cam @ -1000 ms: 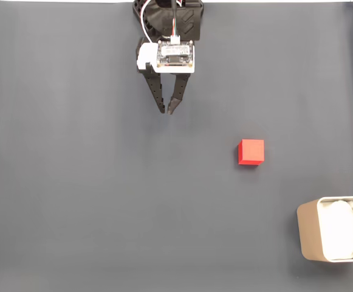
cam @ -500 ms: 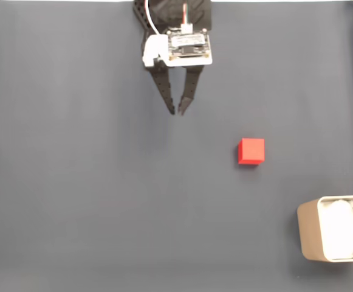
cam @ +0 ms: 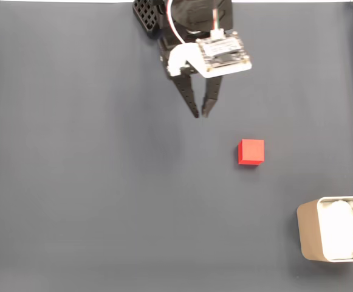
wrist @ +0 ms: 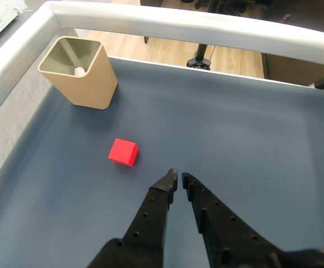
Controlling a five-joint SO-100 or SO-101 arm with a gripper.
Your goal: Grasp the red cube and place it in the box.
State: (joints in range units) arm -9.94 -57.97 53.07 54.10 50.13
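Item: small matte bright red cube (cam: 251, 151), resting alone on the dark blue-grey table mat (cam: 79, 182); in the fixed view it lies right of centre, in the wrist view (wrist: 122, 152) ahead and to the left of the fingertips. Untouched.

Item: beige thin-walled box with rounded corners and a loose white object inside, at the lower right edge of the fixed view, cut by the frame; in the wrist view (wrist: 81, 71) it stands upright in the far left corner, beyond the cube. Well apart from the cube.

Item: black two-finger gripper (cam: 200, 114), hanging from the arm at the top of the fixed view, white circuit board on its back. Fingertips nearly together with only a slim gap (wrist: 177, 177), holding nothing. It sits up and to the left of the cube in the fixed view, near but clear of it.

Step in hand, judged: approach. To do it well, spread the fingers wider than the cube before descending, swing toward the cube until it sits between the tips, square the fingers to two opposite flat faces, then lower and close, so that the cube is not nudged or clipped on a corner
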